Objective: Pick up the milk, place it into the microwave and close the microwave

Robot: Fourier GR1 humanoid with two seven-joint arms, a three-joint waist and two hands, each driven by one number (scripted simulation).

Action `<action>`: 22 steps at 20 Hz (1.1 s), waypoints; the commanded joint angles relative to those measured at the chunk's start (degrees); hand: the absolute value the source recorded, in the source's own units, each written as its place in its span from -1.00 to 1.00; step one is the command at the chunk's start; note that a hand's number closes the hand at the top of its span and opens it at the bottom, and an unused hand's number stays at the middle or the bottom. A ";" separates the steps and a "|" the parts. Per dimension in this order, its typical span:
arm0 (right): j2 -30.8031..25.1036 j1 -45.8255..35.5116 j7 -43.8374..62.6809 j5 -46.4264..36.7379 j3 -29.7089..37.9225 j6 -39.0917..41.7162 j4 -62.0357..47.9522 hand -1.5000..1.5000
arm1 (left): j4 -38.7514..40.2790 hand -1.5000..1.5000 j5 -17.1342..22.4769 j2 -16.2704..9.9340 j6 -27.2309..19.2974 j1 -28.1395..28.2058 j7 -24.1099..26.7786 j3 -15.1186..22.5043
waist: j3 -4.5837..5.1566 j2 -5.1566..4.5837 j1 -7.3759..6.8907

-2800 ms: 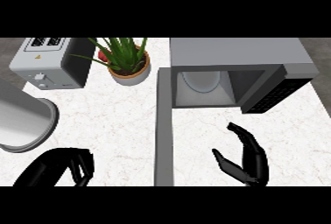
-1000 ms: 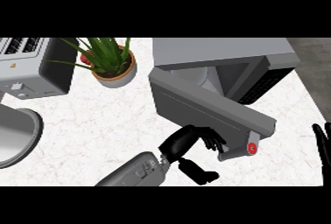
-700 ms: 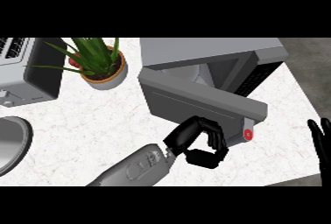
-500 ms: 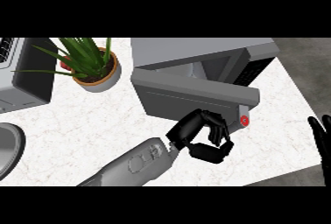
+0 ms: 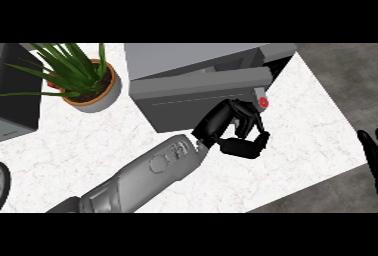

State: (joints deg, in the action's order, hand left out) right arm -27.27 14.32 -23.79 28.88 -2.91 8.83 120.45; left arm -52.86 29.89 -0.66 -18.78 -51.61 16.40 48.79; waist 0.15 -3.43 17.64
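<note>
Left hand [image 5: 235, 131]: black, fingers curled, grasping nothing, knuckles against the flat grey microwave door [image 5: 199, 98], nearly shut. Right hand [image 5: 368, 155]: at right edge, state indeterminate. Milk not visible. Marbled white counter [image 5: 310, 125]; leafy potted plant [image 5: 80, 79]

Bright, even light; no visible shadow beneath the microwave door [image 5: 199, 92], no glare

place: kitchen | evidence: grey microwave [image 5: 199, 70] standing on a white marble-patterned tabletop [image 5: 295, 135] | potted green plant [image 5: 81, 80] beside it | grey appliance [image 5: 15, 90] at left edge, only partly visible
</note>
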 commanded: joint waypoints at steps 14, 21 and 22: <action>-5.24 -3.55 5.52 5.08 2.77 2.33 2.90 -1.00 | 7.58 1.00 7.17 0.52 -5.30 -10.24 0.64 -1.40 | -0.11 -1.33 6.01; -6.70 -4.90 6.38 6.71 5.39 2.33 2.47 -1.00 | 7.30 1.00 8.47 0.48 -7.84 -10.44 1.16 -0.55 | -0.30 -1.51 7.45; -6.93 -5.02 6.75 6.46 5.08 2.34 2.67 -1.00 | 6.86 1.00 8.88 0.47 -8.02 -10.19 1.70 -0.46 | -0.19 -1.52 7.17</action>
State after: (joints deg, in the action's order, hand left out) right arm -33.30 9.88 -17.79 34.84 1.43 10.98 123.25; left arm -47.66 38.00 -3.87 -27.25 -56.24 18.48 48.79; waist 0.09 -4.35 23.47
